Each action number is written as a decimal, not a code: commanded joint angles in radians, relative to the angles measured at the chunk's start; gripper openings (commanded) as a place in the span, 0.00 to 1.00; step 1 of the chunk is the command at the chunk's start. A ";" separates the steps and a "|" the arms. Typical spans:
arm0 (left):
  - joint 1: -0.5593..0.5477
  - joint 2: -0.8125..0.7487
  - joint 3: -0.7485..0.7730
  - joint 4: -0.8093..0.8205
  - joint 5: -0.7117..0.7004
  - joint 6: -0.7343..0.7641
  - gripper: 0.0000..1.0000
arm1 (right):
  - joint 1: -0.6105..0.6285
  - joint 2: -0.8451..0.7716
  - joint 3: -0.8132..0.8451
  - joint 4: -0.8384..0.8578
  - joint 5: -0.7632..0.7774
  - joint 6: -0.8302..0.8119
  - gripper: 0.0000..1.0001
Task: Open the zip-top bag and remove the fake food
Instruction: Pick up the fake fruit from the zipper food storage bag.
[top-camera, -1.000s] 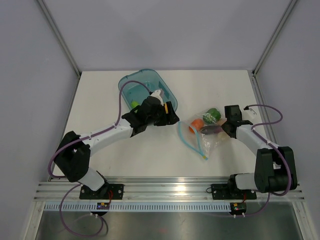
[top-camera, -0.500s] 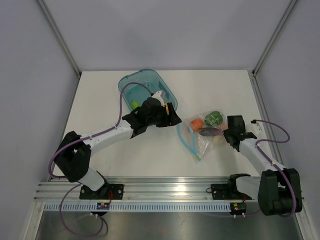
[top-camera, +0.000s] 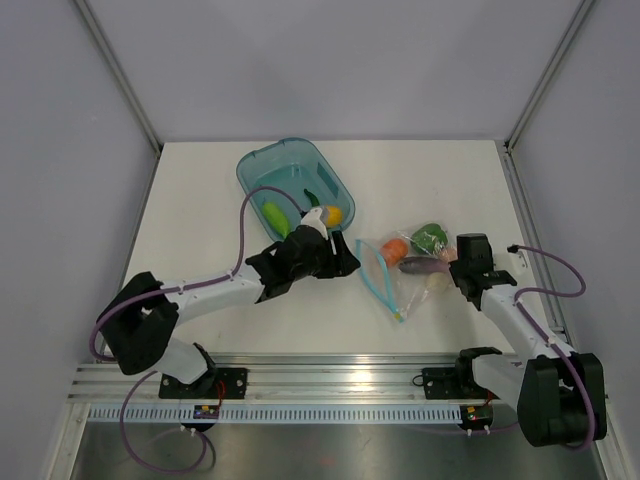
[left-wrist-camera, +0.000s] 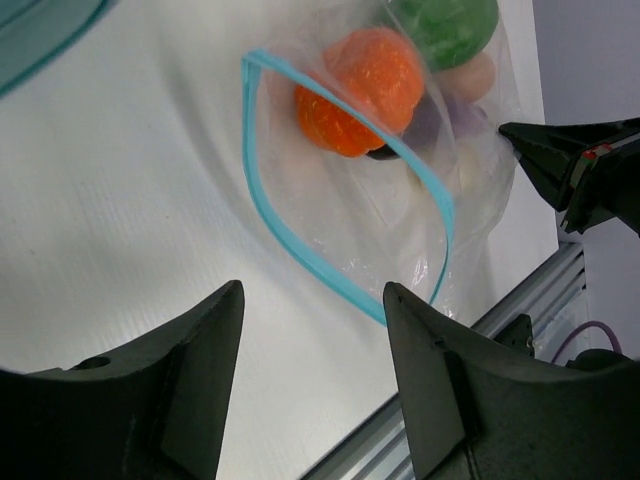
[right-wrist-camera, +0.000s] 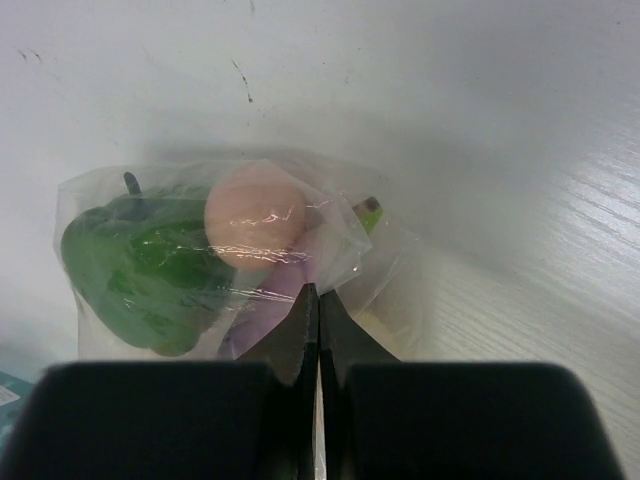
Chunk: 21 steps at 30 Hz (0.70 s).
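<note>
Since a second ago the left arm has swung off the teal tub (top-camera: 262, 165) toward the near side, and the right arm has drawn back toward its base with its jaws now closed. From above, the left arm reaches low across the table (top-camera: 200, 220). The left gripper (top-camera: 343, 262) is just left of the zip-top bag (top-camera: 400, 288), whose blue mouth faces it. The right arm lies folded along the right edge, the right gripper (top-camera: 455, 262) at the bag's right end. A cucumber (top-camera: 274, 216) and a lemon (top-camera: 332, 214) sit in the tub. The left wrist view shows its fingers spread, holding nothing, above the gaping zip strip (left-wrist-camera: 300, 250), with an orange piece (left-wrist-camera: 365, 85) just inside. The right wrist view shows the fingers pressed together, pinching the bag's plastic in front of a green pepper (right-wrist-camera: 130, 270), a pale piece (right-wrist-camera: 255, 225) and an eggplant (right-wrist-camera: 265, 310).
</note>
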<state>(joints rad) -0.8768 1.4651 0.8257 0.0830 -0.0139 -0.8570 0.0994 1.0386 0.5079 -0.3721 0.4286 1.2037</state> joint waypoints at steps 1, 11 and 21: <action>-0.001 -0.031 -0.003 0.106 -0.083 0.131 0.63 | 0.008 0.017 0.029 -0.007 0.027 -0.001 0.00; -0.097 0.075 0.035 0.198 -0.124 0.342 0.63 | 0.008 0.001 0.023 0.022 0.012 -0.032 0.00; -0.122 0.218 0.163 0.132 -0.169 0.459 0.52 | 0.008 0.005 0.026 0.029 0.009 -0.052 0.00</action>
<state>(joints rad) -0.9916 1.6455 0.8993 0.1951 -0.1413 -0.4801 0.0994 1.0542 0.5083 -0.3641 0.4259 1.1671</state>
